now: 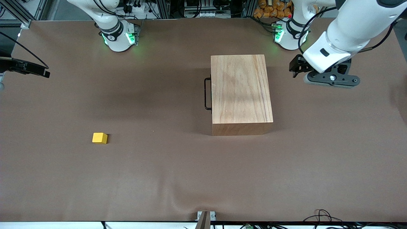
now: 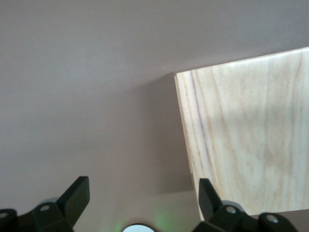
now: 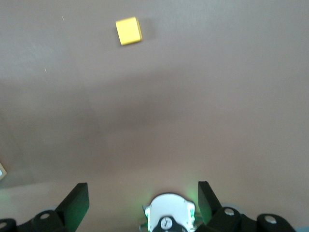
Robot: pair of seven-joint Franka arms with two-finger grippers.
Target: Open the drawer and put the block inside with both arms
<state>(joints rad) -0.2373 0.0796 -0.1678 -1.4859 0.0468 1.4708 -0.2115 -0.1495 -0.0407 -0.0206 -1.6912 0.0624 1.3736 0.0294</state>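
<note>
Front view: one wooden box sits in the middle of the frame. Its one drawer is fully shut, and only the black handle shows, on the side facing the right arm's end of the table. One yellow block lies in the lower half of the frame, well apart from the box, toward the right arm's end and nearer the camera than the box. The two arm bases are along the top edge. The left gripper hangs over bare table beside the box, on the side away from the handle. The right gripper shows at the far left edge of this view. Left wrist view: the left gripper has its fingers spread wide and holds nothing, with a corner of the box below it. Right wrist view: the right gripper is also spread wide and empty, over bare table near its own base, with the block well off. Judgement: the task is at the start, with nothing opened or picked up. The next move calls for one gripper to reach the handle and close on the thin bar, then pull straight out while the other arm goes for the block.
</note>
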